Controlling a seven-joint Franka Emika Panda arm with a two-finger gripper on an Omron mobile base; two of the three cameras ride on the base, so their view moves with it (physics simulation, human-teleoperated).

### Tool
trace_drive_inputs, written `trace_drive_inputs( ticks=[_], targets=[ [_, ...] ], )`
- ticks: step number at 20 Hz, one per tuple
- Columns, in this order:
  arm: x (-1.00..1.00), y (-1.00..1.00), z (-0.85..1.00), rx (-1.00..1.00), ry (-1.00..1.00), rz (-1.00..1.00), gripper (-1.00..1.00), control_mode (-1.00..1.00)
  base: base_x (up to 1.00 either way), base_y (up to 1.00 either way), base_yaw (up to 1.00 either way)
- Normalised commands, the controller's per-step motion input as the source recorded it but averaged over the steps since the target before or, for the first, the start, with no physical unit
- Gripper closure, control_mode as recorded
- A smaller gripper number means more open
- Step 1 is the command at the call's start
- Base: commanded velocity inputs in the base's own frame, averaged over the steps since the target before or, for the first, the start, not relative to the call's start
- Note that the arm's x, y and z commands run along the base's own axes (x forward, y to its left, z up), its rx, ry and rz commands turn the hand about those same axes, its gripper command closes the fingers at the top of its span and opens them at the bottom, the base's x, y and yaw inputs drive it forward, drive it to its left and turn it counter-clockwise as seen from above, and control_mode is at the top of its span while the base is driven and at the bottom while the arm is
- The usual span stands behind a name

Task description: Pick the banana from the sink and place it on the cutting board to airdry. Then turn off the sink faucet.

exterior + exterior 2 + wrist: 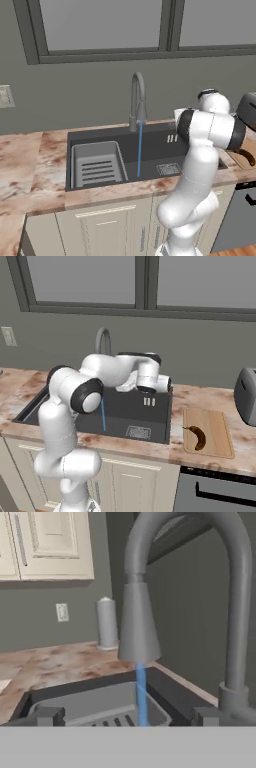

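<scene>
The banana [197, 437] is lying on the cutting board [220, 431], lower right of the right base view — drying. The gripper [129, 716], jaws spread wide and empty, is facing the sink faucet [145, 602], water [141, 694] running — presumably lining up for shutoff.

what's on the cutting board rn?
The banana lies on the cutting board, toward its left side; the rest of the board is bare in the right base view. In the left base view the arm covers most of the board.

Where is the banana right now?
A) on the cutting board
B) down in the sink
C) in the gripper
A: the banana lies on the cutting board, right of the sink, away from the gripper.
</scene>
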Motion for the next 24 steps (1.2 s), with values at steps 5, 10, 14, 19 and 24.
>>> trace_drive_inputs(
  ticks=[5, 10, 14, 19, 24],
  targets=[
    [0.41, 0.00, 0.00, 0.06, 0.00, 0.00, -1.00, -1.00, 0.00, 0.00, 0.00],
    [0.46, 0.01, -0.05, 0.02, 0.00, 0.00, -1.00, -1.00, 0.00, 0.00, 0.00],
    [0.48, 0.04, -0.11, 0.01, 0.00, 0.00, -1.00, -1.00, 0.00, 0.00, 0.00],
    [0.48, 0.08, -0.15, 0.00, 0.00, 0.00, -1.00, -1.00, 0.00, 0.00, 0.00],
    [0.43, 0.06, -0.21, 0.00, 0.00, 0.00, -1.00, -1.00, 0.00, 0.00, 0.00]
  ],
)
